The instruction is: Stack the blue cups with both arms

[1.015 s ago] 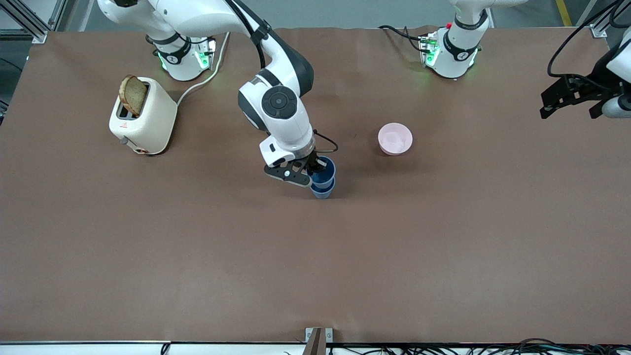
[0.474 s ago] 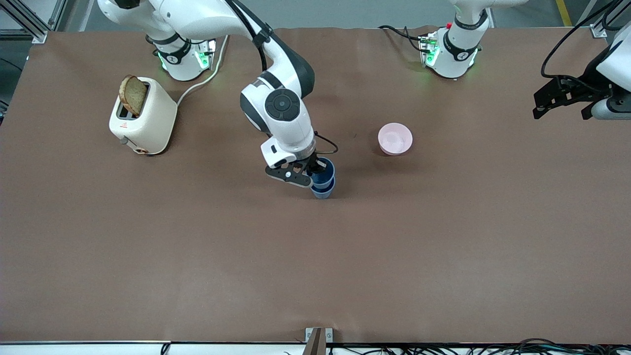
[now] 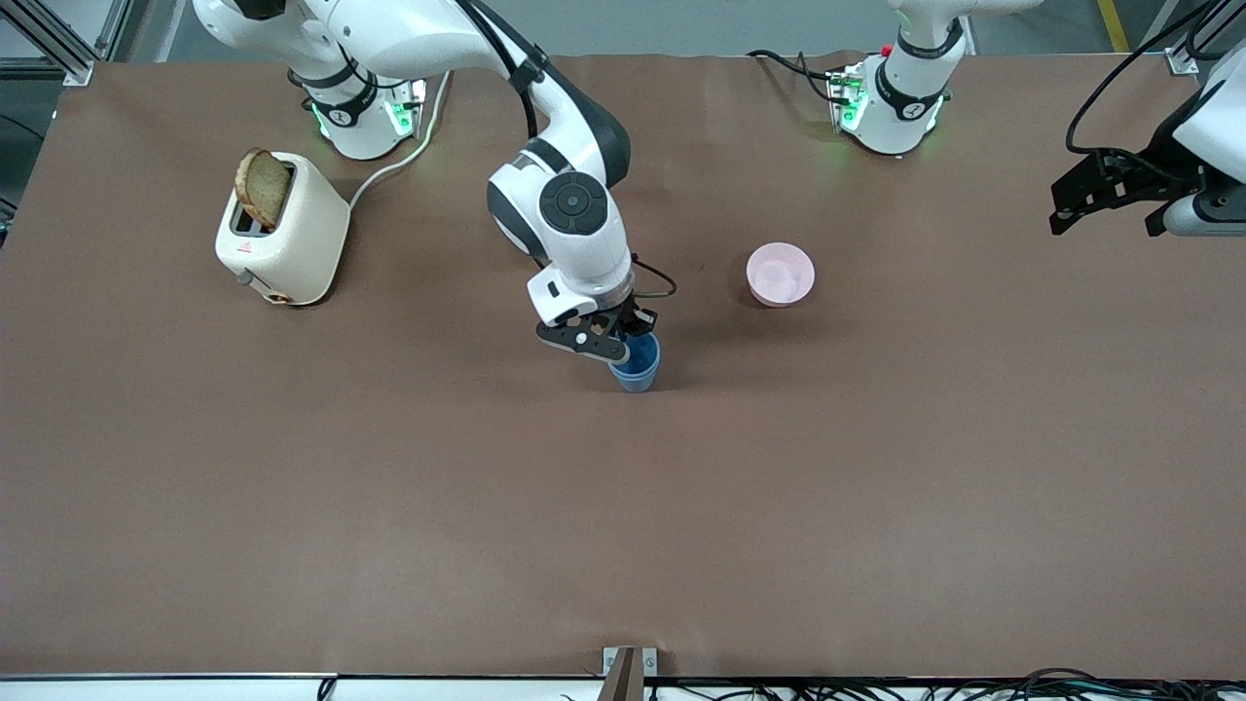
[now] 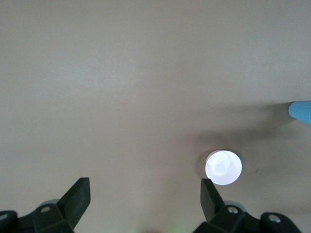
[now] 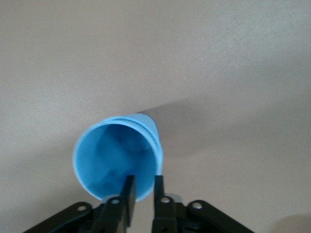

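The two blue cups stand nested, one in the other, near the middle of the table. In the right wrist view the cups show from above, with two rims close together. My right gripper is at the cups' rim. Its fingers straddle the cup wall, one inside and one outside, with a small gap between them. My left gripper waits up in the air over the left arm's end of the table. It is wide open and empty. A bit of the cups shows in the left wrist view.
A pink bowl sits beside the cups toward the left arm's end, a little farther from the front camera; it also shows in the left wrist view. A cream toaster with a bread slice stands toward the right arm's end.
The upper blue cup has dropped down into the lower one; before it was only partly inside it. The right wrist shifted slightly. The left gripper drifted a little.
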Available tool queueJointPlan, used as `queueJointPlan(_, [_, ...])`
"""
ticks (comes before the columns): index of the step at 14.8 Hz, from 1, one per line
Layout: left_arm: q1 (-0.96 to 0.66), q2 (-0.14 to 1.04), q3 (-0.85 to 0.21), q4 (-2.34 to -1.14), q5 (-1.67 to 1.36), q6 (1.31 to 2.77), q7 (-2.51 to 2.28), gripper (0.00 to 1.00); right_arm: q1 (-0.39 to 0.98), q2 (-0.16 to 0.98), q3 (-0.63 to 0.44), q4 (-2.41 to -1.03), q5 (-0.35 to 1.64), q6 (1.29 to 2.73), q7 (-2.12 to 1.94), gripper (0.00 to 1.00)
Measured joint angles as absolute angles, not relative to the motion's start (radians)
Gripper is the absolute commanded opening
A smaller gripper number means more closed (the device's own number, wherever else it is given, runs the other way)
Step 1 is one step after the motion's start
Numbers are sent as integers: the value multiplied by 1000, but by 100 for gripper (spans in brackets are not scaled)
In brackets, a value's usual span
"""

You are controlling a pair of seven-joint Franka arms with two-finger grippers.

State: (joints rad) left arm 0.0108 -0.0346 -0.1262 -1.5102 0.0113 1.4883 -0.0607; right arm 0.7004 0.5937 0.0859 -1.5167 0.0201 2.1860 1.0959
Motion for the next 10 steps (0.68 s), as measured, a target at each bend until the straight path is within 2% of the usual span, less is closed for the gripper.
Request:
queueJointPlan(2, [10, -35, -130, -1506, 11, 1489, -61, 100, 698, 594, 81, -1513, 19, 2188, 1096, 100])
queueJointPlan(6, [9, -38, -137, -1497, 11, 1488, -61, 100, 658, 546, 40, -1489, -77, 2144, 1098, 100])
queueJointPlan(10, [9, -38, -143, -1498, 12, 1476, -61, 100, 514, 393, 31, -1471, -184, 2004, 1052, 100])
